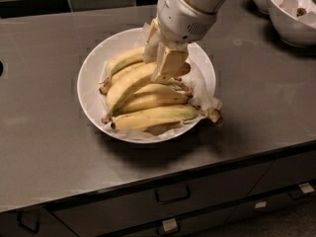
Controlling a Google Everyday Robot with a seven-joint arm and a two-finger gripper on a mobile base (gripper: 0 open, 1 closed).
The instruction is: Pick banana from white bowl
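Desk (pixel 49 147): flat grey top, front edge running above a row of drawers (pixel 173 194).

Items directly on the desk:
1. White bowl (pixel 86 90), wide and shallow, at the middle of the desk, well apart from every edge.
2. Two smaller white bowls (pixel 296 14), side by side at the back right corner.

Claw (pixel 165 68): positioned over the white bowl, toward its back half.

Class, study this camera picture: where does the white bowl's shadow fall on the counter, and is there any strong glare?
Camera view: the white bowl casts a soft shadow on the counter along its front and right rim; the gripper, low over the banana, is evenly lit; the counter shows only a dull sheen, no hard glare.
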